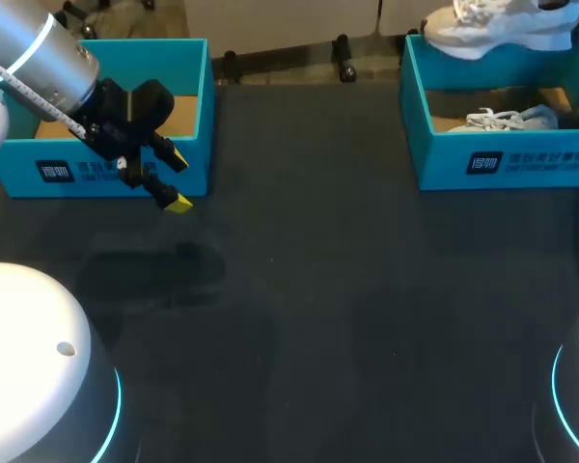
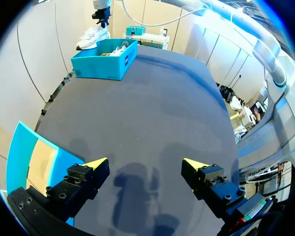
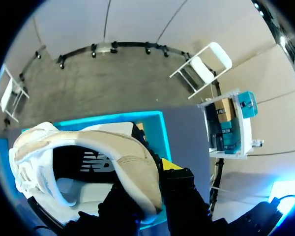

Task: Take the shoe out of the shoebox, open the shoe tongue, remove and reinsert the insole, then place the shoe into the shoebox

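My right gripper (image 3: pixel 150 179) is clenched on the collar of the white-and-beige lace-up sneaker (image 3: pixel 83 147), one yellow tip showing outside the shoe and the other finger inside it. It holds the sneaker above the open teal cardboard shoebox (image 1: pixel 507 159) at the table's far right. A second, pale grey sneaker (image 1: pixel 507 120) lies inside that box. My left gripper (image 2: pixel 145 164) hangs released, fingers wide apart over the dark table (image 1: pixel 318 289), just in front of another teal cardboard box (image 1: pixel 106 169) at the far left.
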### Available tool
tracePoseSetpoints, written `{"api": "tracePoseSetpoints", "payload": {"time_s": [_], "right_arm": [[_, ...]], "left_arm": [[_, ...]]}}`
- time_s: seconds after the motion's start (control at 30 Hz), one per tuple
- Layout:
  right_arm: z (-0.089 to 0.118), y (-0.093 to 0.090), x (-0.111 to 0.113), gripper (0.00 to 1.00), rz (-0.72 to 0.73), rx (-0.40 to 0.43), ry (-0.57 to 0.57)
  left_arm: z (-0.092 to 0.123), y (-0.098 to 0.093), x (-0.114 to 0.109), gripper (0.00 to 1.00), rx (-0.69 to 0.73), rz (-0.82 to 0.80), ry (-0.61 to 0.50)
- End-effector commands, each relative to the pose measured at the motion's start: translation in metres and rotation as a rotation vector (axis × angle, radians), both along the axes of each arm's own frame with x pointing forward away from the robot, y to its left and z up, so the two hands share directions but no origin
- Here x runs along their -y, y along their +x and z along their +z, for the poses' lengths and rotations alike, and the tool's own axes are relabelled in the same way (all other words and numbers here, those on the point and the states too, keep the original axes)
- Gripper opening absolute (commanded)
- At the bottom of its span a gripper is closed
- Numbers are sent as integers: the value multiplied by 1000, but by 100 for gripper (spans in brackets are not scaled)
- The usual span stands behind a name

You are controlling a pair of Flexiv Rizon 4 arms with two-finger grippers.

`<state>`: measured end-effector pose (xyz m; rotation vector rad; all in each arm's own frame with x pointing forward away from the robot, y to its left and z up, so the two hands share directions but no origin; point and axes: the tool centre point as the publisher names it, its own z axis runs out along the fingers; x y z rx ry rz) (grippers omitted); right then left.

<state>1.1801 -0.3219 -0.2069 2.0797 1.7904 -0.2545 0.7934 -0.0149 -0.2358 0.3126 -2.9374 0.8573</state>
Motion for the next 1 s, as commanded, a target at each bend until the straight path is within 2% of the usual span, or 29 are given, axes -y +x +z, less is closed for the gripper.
{"api": "tracePoseSetpoints", "payload": {"time_s": [0.03, 0.43, 1.0], "right_arm": [[-5, -10, 0, 0, 48, 17, -6], [-27, -17, -3, 0, 93, -37, -7], [-64, -9, 0, 0, 77, -61, 41]], "left_arm": [[1, -1, 0, 100, 0, 1, 2], [1, -1, 0, 100, 0, 1, 2], [1, -1, 0, 100, 0, 1, 2]]}}
